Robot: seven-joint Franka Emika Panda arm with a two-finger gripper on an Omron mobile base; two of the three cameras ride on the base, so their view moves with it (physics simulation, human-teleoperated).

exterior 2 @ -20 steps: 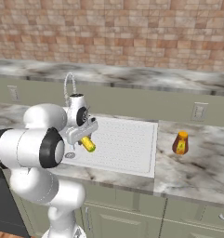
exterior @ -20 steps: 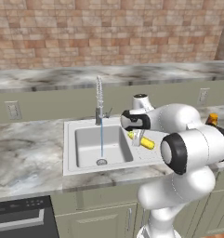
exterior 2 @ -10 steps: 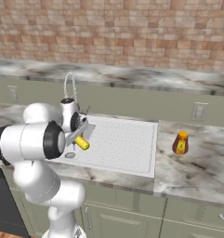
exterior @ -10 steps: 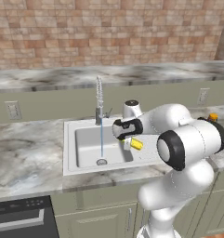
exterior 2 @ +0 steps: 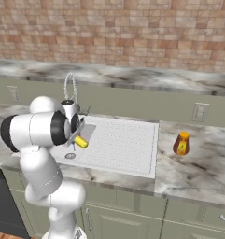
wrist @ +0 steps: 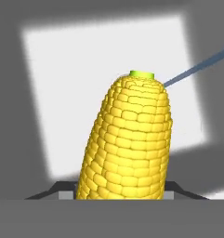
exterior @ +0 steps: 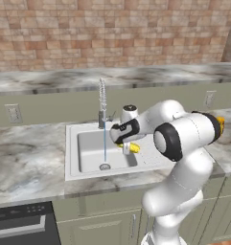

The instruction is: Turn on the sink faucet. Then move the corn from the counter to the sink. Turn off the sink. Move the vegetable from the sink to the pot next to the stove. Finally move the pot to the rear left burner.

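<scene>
Above the sink (exterior: 73, 158) basin, right of the running faucet (exterior: 103, 103) and its water stream (exterior: 105, 143): one yellow corn (exterior: 132, 148) cob, clamped between the fingers of the gripper (exterior: 125, 146), held clear of the basin floor, marble worktop (exterior: 26, 162) surrounding.

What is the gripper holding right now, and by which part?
The gripper holds the corn by its middle, above the sink.
</scene>
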